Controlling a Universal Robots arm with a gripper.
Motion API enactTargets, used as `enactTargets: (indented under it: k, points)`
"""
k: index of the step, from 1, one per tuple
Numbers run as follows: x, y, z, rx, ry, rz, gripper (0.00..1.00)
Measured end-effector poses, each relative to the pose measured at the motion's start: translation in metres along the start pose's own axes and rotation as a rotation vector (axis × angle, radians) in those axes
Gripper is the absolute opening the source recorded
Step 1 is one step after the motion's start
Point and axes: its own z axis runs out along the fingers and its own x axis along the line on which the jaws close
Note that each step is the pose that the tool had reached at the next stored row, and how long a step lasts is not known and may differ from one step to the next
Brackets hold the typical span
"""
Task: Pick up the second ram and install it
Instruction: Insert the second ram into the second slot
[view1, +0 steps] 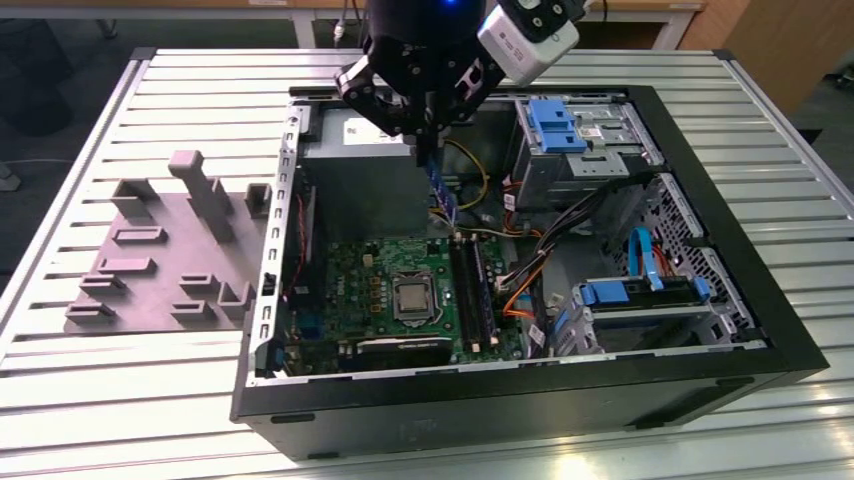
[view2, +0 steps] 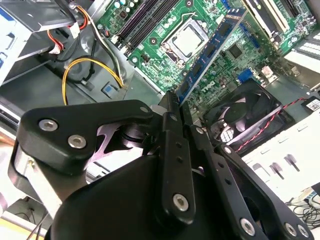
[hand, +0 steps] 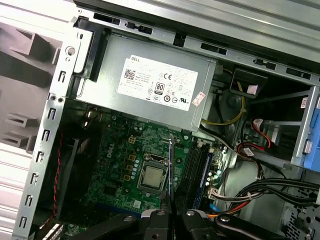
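Judging from here, the long, narrow, flat blue-green memory stick with its row of black chips (view2: 212, 47) will handle as something light and stiff but fragile: thin board, exposed chips, and a contact edge I would keep clear of the fingers. The sound place to hold it is across the two flat faces near one short end, which is how I have it. The black two-fingered claw (view2: 172, 102) is closed narrow on that end, and the stick juts out beyond the fingertips, hanging in the air inside the open case, touching nothing below.

In the first wrist view I see it edge-on as a thin dark line (hand: 170, 165), lying just beside the square silver processor (hand: 152, 175) and near the black memory slots (hand: 197, 170). In the exterior view it hangs as a slim blue strip (view1: 442, 195) under the claw (view1: 430, 150), above the big green motherboard (view1: 360, 265).

Around that stands the black open computer case (view1: 747, 330) with its grey power supply box (hand: 150, 80), and beside the case, on the ribbed metal worktop (view1: 120, 400), the grey plastic fixture plate with upright blocks (view1: 167, 260).
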Motion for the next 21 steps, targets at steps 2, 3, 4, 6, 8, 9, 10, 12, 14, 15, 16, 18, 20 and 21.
enactTargets:
  k: [2,3,4,6,8,9,10,12,14,15,16,18,20,21]
  points:
    - [0.0,0.0,0.0,0.0,0.0,0.0,0.14]
    - [0.0,0.0,0.0,0.0,0.0,0.0,0.14]
    - [0.0,0.0,0.0,0.0,0.0,0.0,0.14]
    - [0.0,0.0,0.0,0.0,0.0,0.0,0.14]
    - [0.0,0.0,0.0,0.0002,0.0,0.007,0.14]
    - [0.0,0.0,0.0001,0.0007,-0.0001,0.024,0.14]
    - [0.0,0.0,0.0002,0.0012,-0.0001,0.043,0.14]
    - [0.0,0.0,0.0004,0.0022,-0.0001,0.079,0.14]
    - [0.0,0.0,0.0007,0.0033,-0.0001,0.115,0.14]
    - [0.0,0.0,0.0009,0.0039,-0.0001,0.133,0.14]
    - [0.0,0.0,0.0011,0.0045,-0.0001,0.152,0.14]
    - [0.0,0.0,0.0016,0.0054,-0.0003,0.189,0.14]
    - [0.0001,0.0,0.0018,0.0063,-0.0003,0.223,0.14]
    - [0.0001,0.0,0.0019,0.0066,-0.0003,0.235,0.14]
